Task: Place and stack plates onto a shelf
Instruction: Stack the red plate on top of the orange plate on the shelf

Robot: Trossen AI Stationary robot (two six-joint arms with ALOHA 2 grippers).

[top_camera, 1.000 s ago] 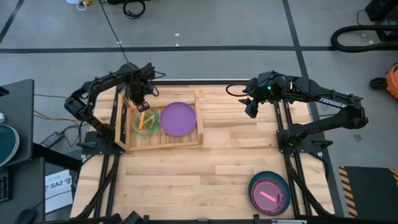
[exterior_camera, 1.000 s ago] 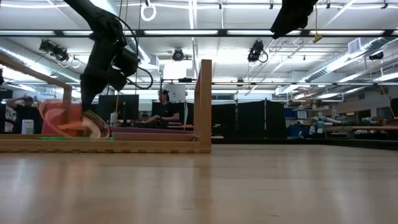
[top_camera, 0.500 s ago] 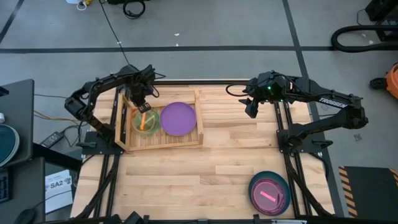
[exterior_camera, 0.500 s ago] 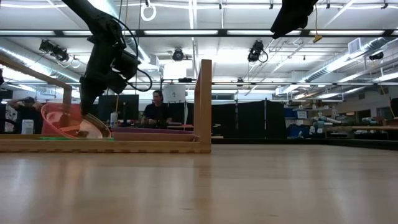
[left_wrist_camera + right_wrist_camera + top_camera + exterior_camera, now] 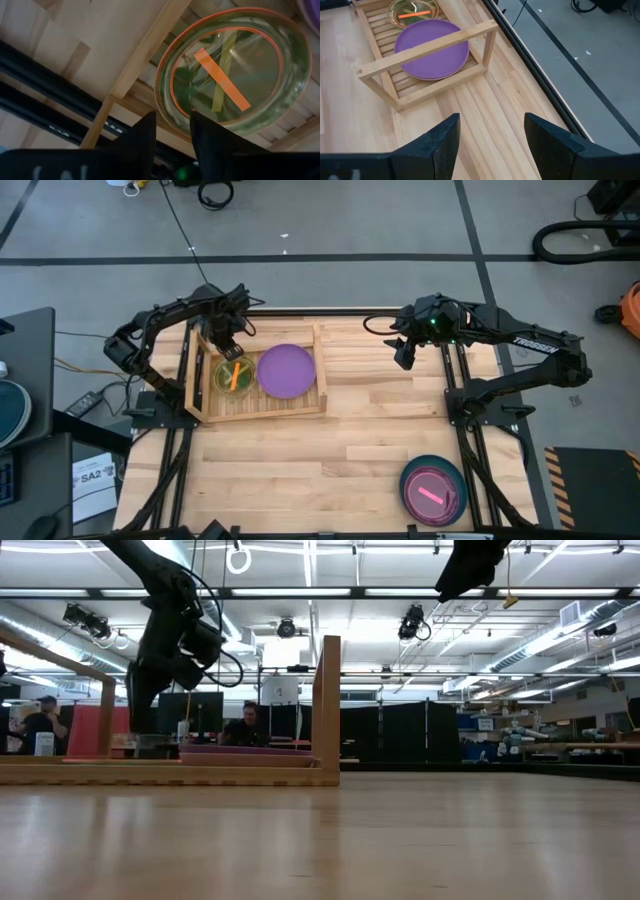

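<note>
Now the left gripper point(image 5: 231, 350) hangs over the 12 o'clock edge of the shelf point(image 5: 262, 408), just above the stacked small plates point(image 5: 234, 375): a clear orange-rimmed one on top of a green one, lying flat in the shelf's 9 o'clock half. Left wrist view: the plate stack point(image 5: 235, 70) sits just beyond the fingertips point(image 5: 210, 131), its near rim lined up with the gap between them; jaws slightly spread, nothing pinched (plate free of them). Purple plate point(image 5: 287, 370) lies flat in the shelf's 3 o'clock half, just beside the stack.

Right gripper point(image 5: 405, 352) waits high over the bench point(image 5: 330, 450) at about 1 o'clock, well apart from the shelf, jaws spread wide and empty (clear in its wrist view).

Dark teal plate with a pink plate on top point(image 5: 433, 490) sits at the bench's 5 o'clock corner, far from both jaws.
</note>
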